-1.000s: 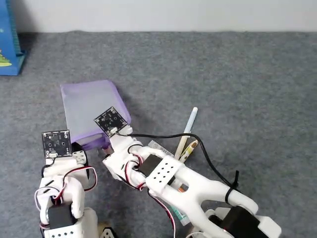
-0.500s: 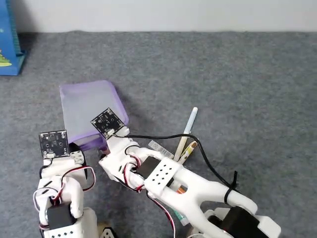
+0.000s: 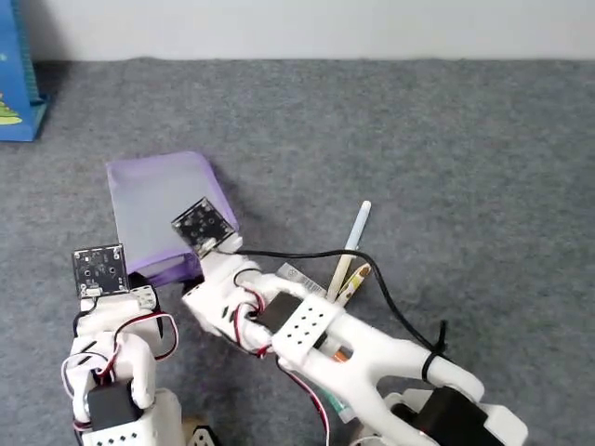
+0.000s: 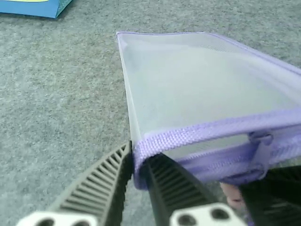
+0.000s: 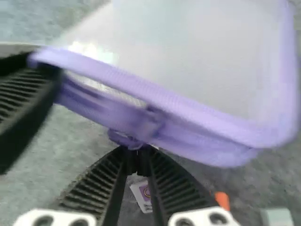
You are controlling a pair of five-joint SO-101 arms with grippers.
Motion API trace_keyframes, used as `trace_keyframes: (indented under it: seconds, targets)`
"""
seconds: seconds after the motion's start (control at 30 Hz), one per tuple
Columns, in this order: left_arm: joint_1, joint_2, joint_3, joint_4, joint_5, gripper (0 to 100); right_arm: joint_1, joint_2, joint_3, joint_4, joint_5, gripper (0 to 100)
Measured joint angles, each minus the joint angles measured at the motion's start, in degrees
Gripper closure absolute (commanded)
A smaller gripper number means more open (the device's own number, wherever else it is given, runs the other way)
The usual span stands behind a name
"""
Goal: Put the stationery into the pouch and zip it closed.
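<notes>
Purple mesh pouch [image 3: 156, 206] [image 4: 202, 84] [image 5: 197, 56]: flat on the grey felt mat [image 3: 446, 139], zipper edge toward the two arms, closed far edge away from them. Zip band purple, panel translucent and pale. Contents not discernible through the mesh.

Zipper pull [image 4: 260, 140] [image 5: 137, 126]: on the zip band, partway along the pouch's near edge.

Left gripper [image 4: 137, 165]: clamped onto the pouch's near corner, one ribbed black finger on each side of the purple band end. Corner lifted slightly off the mat.

Right gripper [image 5: 138, 157]: at the pouch's zip band, jaws pressed together right under the zipper pull with its tab pinched between them. Left gripper's dark finger also visible off to one side of the band in the right wrist view.

Beside the pouch, on the right arm's side, well apart from it: one light-blue-and-cream pen [image 3: 341, 271] and one patterned pen [image 3: 359, 276], lying close together, both outside the pouch. Small white printed item [image 3: 299, 276] between pens and pouch, partly under the right arm [image 3: 325, 334]; kind not clear.

Left arm [image 3: 112, 372]: on the near side of the pouch's corner.

Blue box [image 3: 17, 74]: beyond the pouch, at the far corner of the mat, against the white wall.
</notes>
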Motion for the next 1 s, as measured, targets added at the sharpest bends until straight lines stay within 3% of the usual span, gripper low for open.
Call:
trace_keyframes:
  seconds: [0.4, 0.63, 1.0]
  targets:
    - [-0.2, 0.0, 0.0, 0.0, 0.0, 99, 11.2, -9.3, 0.0, 14.8, 2.8, 98.7]
    - [-0.2, 0.0, -1.4, 0.1, 0.6, 99, 4.7, -8.7, 0.0, 16.4, 2.8, 76.5]
    - [-0.2, 0.0, -2.5, 0.2, 0.9, 99, -1.6, 1.7, 0.0, 1.2, 2.8, 79.7]
